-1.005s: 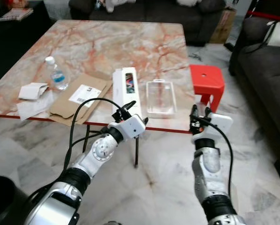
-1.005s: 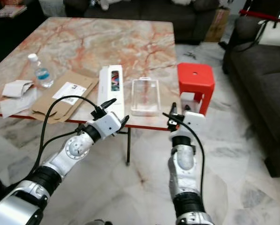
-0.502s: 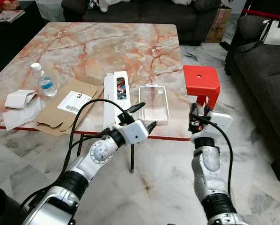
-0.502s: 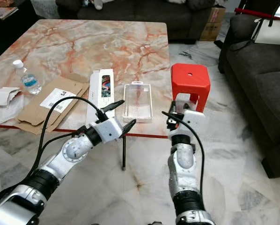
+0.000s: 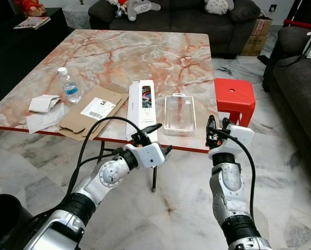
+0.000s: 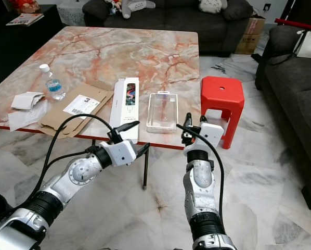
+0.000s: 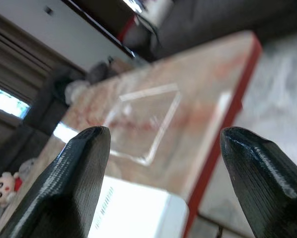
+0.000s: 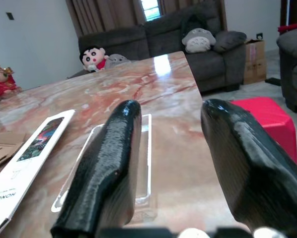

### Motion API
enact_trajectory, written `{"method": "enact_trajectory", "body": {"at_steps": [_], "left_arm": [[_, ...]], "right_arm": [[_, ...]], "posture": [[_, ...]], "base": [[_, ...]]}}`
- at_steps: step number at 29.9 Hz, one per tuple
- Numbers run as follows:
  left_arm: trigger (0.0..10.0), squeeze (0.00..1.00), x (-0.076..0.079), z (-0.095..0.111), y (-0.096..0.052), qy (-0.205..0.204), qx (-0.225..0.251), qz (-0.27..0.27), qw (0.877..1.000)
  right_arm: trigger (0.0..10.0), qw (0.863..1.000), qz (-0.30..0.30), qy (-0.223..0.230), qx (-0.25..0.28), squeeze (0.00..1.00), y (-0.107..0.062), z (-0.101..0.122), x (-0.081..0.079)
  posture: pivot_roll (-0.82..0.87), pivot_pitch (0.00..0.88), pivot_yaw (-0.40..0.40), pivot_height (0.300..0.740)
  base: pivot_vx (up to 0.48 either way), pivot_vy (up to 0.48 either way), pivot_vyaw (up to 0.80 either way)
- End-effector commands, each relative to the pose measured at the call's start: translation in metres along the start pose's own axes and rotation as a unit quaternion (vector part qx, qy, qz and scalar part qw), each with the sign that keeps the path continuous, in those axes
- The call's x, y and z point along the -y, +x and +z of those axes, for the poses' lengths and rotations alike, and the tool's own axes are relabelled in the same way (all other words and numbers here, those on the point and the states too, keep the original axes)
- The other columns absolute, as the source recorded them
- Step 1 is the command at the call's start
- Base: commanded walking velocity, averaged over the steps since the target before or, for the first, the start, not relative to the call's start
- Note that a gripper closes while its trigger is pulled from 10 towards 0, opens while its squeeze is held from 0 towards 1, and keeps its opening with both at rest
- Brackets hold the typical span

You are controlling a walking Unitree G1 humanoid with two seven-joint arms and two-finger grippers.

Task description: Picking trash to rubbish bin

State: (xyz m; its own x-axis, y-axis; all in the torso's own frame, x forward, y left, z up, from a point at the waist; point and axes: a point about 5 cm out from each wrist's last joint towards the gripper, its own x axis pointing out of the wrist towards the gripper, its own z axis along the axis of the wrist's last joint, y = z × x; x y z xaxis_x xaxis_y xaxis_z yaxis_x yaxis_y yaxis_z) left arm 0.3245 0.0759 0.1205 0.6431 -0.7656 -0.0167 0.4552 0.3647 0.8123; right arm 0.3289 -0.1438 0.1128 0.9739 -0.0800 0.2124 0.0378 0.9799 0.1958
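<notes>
We stand at the near edge of a marble table (image 5: pixel 119 52), both grippers raised and holding nothing.

Our left gripper (image 5: pixel 154 138) hangs spread wide just off the table's near edge, in front of the long white box (image 5: pixel 142 107); our right gripper (image 5: pixel 216 124) stands with a clear gap between its fingers, near the clear plastic tray (image 5: pixel 179 113) and beside the red stool (image 5: pixel 234 98). The trash lies along the near side of the table: from left to right, crumpled white paper (image 5: pixel 41 107), a water bottle (image 5: pixel 69 86), flattened brown cardboard (image 5: pixel 93 109), then the box and tray.
</notes>
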Motion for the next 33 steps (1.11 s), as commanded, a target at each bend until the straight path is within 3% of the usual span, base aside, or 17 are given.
{"method": "enact_trajectory", "body": {"at_steps": [1,8,28,33], "left_arm": [[10.0,0.0,-0.002,-0.007,0.0,0.02,-0.023,-0.007,1.0],[10.0,0.0,-0.006,-0.018,-0.001,0.054,-0.061,-0.016,0.997],[10.0,0.0,-0.001,-0.02,0.009,0.096,-0.077,-0.017,0.992],[10.0,0.0,-0.001,-0.023,0.015,0.136,-0.1,-0.017,0.986]], "right_arm": [[10.0,1.0,0.002,0.002,-0.006,0.0,-0.002,-0.003,-0.001],[10.0,1.0,0.0,0.002,-0.01,0.0,-0.003,-0.004,0.0],[10.0,1.0,-0.002,0.003,-0.007,0.0,-0.001,-0.002,0.001],[10.0,1.0,-0.002,0.004,-0.005,0.0,0.0,-0.001,0.0]], "posture": [[0.12,0.114,0.008,0.74],[0.12,0.134,0.002,0.74],[0.12,0.145,-0.001,0.74],[0.12,0.144,0.002,0.74]], "base": [[0.0,0.0,0.0],[0.0,0.0,0.0],[0.0,0.0,0.0],[0.0,0.0,0.0]]}}
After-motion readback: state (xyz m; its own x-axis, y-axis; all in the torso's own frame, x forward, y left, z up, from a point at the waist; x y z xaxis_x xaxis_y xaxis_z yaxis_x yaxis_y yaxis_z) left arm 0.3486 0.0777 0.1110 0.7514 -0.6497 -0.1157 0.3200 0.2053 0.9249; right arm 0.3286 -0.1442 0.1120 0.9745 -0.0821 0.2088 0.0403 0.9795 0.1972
